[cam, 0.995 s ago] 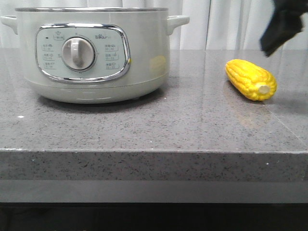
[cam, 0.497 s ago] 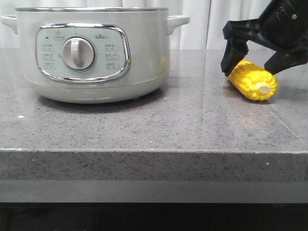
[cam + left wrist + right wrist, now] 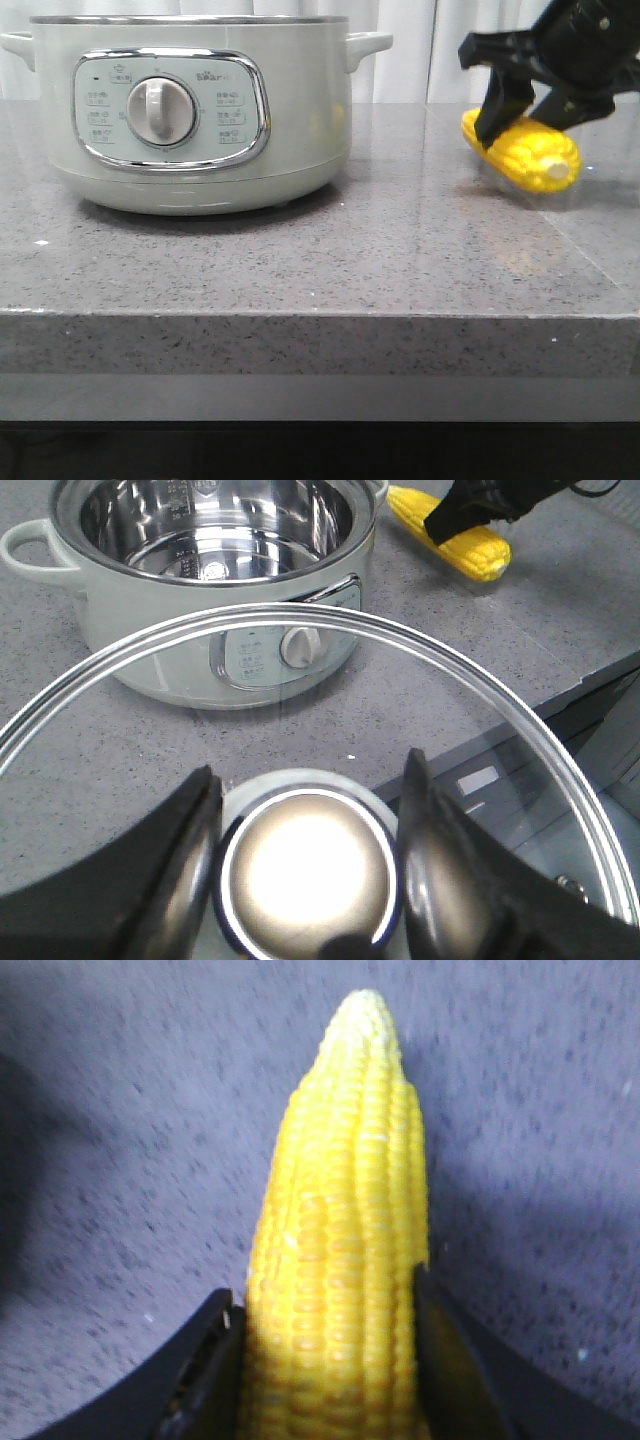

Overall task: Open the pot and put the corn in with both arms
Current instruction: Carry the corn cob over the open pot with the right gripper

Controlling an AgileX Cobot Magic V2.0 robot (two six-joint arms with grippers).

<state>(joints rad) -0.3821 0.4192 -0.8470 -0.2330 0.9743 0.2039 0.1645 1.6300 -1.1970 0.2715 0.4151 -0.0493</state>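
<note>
The pot [image 3: 200, 110] stands at the left of the counter, lidless; its steel inside shows in the left wrist view as the pot [image 3: 150, 650]. My left gripper [image 3: 308, 770] is shut on the round knob [image 3: 305, 870] of the glass lid [image 3: 300, 690], which it holds up in the air on the near side of the pot. At the right, my right gripper [image 3: 525, 125] is shut on the yellow corn [image 3: 525, 158], its fingers pressing both sides of the cob. The corn [image 3: 345, 1230] hangs just off the counter, stub end towards the camera. The left wrist view also catches the corn [image 3: 470, 550].
The grey speckled stone counter [image 3: 300, 260] has its front edge [image 3: 320, 315] close to the camera. A white curtain [image 3: 420, 50] hangs behind. The pot's side handle [image 3: 368, 45] sticks out towards the corn. A strip of bare counter lies between pot and corn.
My right gripper came down from the upper right, closed round the corn and raised it slightly off the counter. The pot has not moved.
</note>
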